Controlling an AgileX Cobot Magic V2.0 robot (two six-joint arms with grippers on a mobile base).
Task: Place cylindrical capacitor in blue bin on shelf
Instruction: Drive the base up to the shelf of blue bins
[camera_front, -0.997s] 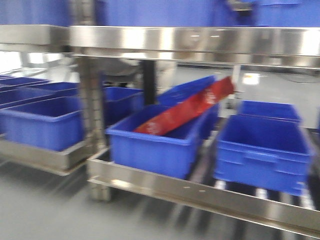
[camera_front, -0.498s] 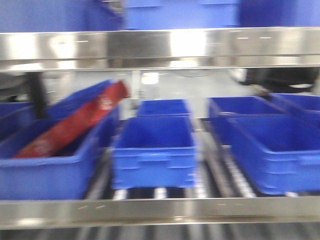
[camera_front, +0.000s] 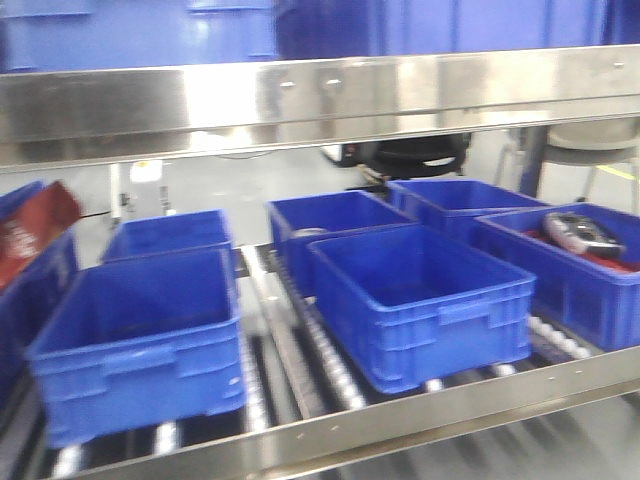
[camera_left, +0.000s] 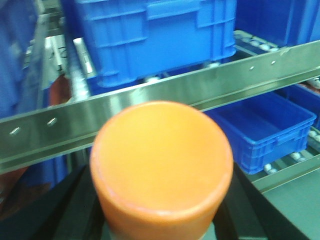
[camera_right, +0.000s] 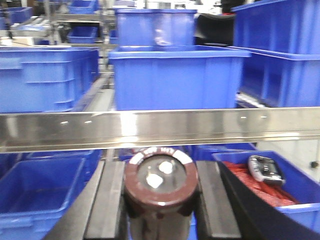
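My right gripper (camera_right: 161, 197) is shut on the cylindrical capacitor (camera_right: 160, 175), a dark brown cylinder with a grey top and two white terminals. It is held upright in front of the shelf's steel front rail (camera_right: 150, 127), below rail height. My left gripper (camera_left: 161, 222) is shut on an orange cylinder (camera_left: 161, 160) that fills the lower centre of the left wrist view, in front of another shelf rail (camera_left: 45, 127). The front view shows the shelf (camera_front: 300, 100) with several empty blue bins, one left of centre (camera_front: 140, 340) and one right of centre (camera_front: 420, 300). Neither gripper shows there.
A blue bin at the right (camera_front: 590, 290) holds red material and a grey-black object (camera_front: 585, 232); it also shows in the right wrist view (camera_right: 280, 200). A red packet (camera_front: 30, 235) sticks out of a bin at the far left. Roller tracks (camera_front: 320, 350) run between bins.
The front view has swung to the right along the shelf. The bin with the red packet slid from centre to the left edge, and new bins came in at the right.
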